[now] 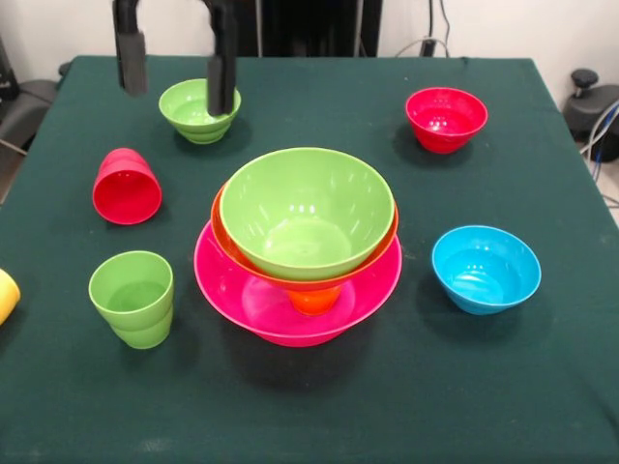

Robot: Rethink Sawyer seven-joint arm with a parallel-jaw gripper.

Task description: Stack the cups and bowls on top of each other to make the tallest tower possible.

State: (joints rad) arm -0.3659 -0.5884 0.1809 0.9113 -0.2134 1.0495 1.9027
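Note:
The tower stands mid-table: a very large pink bowl at the base, a large orange bowl tilted in it, and a large green bowl nested on top. An orange piece shows under the orange bowl; I cannot tell if it is the orange cup. A small green bowl sits at the far left. My gripper hangs open and empty above it, one finger in front of its rim. A red cup lies on its side. A green cup stands upright. A yellow cup shows at the left edge.
A small red bowl sits at the far right and a small blue bowl at the right, both upright. The dark green tablecloth covers the table. Cables and equipment lie beyond the right edge.

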